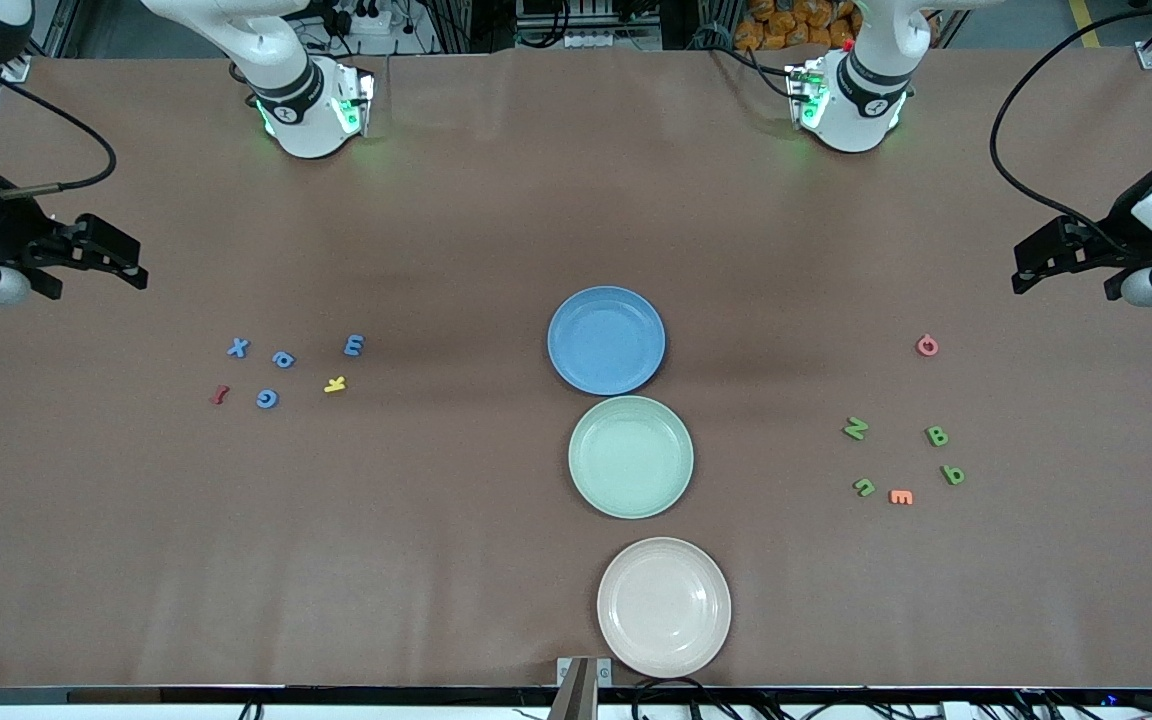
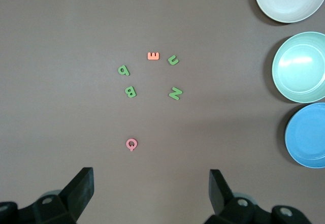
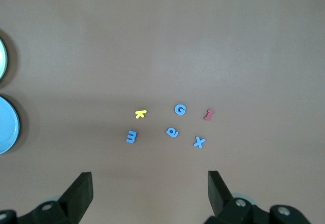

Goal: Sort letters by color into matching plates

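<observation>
The right pincer hangs above the brown worktop with its two dark fingers spread wide and nothing between them. Ahead of the fingertips lies a loose cluster of small letters: blue X, blue a, blue E, blue G, a yellow k and a red letter. Off to one side, well apart, show the edges of the blue plate and the green plate.
</observation>
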Action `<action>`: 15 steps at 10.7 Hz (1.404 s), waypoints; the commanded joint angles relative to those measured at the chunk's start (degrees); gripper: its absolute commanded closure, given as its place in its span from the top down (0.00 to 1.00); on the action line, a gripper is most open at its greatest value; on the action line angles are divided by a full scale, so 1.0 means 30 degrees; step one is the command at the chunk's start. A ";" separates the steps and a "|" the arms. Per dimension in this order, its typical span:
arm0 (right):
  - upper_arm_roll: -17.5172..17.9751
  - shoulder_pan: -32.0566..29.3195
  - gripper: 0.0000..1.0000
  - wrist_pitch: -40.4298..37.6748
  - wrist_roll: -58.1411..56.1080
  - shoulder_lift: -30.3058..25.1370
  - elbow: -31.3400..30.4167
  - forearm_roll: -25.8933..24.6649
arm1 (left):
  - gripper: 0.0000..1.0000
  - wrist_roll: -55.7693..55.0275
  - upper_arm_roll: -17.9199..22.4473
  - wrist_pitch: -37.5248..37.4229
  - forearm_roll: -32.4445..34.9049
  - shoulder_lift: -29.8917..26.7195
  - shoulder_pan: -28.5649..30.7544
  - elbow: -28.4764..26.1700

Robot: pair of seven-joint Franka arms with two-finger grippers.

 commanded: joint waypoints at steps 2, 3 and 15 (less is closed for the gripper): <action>0.0028 -0.0155 1.00 0.0126 -0.0121 -0.0563 -0.0797 0.0136 | 1.00 -0.0016 -0.0009 -0.0043 -0.0492 -0.0032 0.0109 -0.0005; -0.0001 -0.0126 1.00 0.0156 -0.0121 -0.0592 -0.0887 0.0106 | 1.00 -0.0045 -0.0009 -0.0043 -0.0463 0.0142 0.0051 0.0024; -0.0793 -0.0477 1.00 1.5202 -0.0121 0.0600 -1.2222 -0.0011 | 1.00 -0.0339 0.0108 0.7531 -0.0170 0.0787 0.0663 -0.7465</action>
